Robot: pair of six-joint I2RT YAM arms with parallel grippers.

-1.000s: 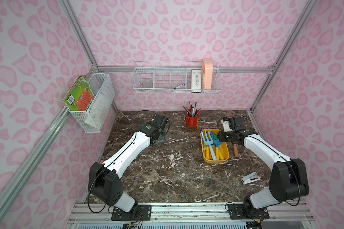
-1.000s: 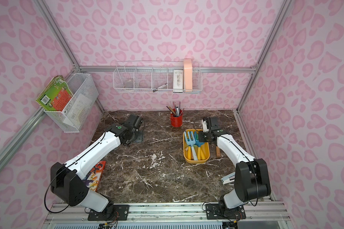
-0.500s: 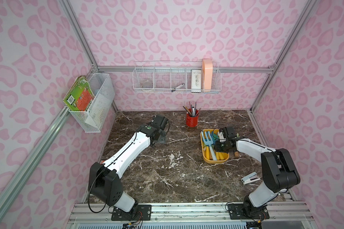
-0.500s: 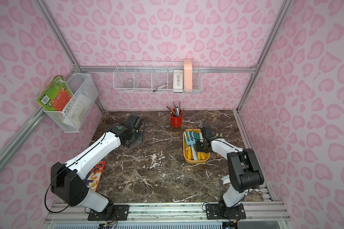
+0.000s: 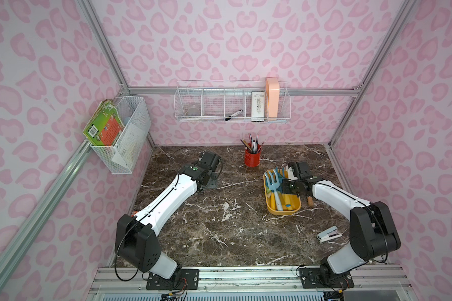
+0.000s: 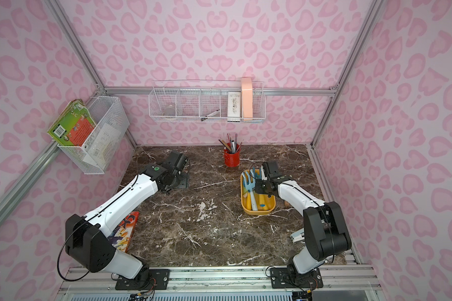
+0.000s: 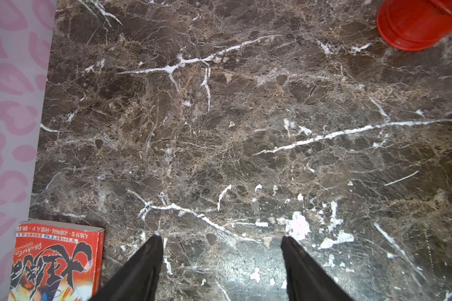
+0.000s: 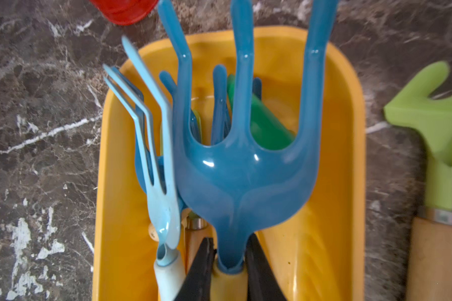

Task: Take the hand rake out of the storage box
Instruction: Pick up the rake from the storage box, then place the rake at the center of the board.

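Note:
The storage box (image 8: 350,156) is a shallow yellow tray on the marble, seen in both top views (image 5: 294,202) (image 6: 259,211). It holds several small garden tools. The hand rake (image 8: 240,177) is dark blue with three curved tines and a yellow handle. Its tines stand tilted up over the box's far end (image 5: 283,174). My right gripper (image 8: 229,247) is shut on the rake's neck, inside the box (image 5: 287,186). A light blue fork (image 8: 157,182) lies beside the rake. My left gripper (image 7: 219,237) hangs open over bare marble at the far left (image 5: 208,182).
A red pencil cup (image 5: 251,159) stands just behind the box. A green-headed tool with a wooden handle (image 8: 439,146) lies on the table beside the box. A stapler (image 5: 328,234) lies front right, a red book (image 7: 55,260) front left. White wire baskets (image 5: 231,109) hang on the walls.
My right gripper moved from the box's right edge into the box and shut on the rake's neck; the rake's tines now tilt up. The left arm has not moved.

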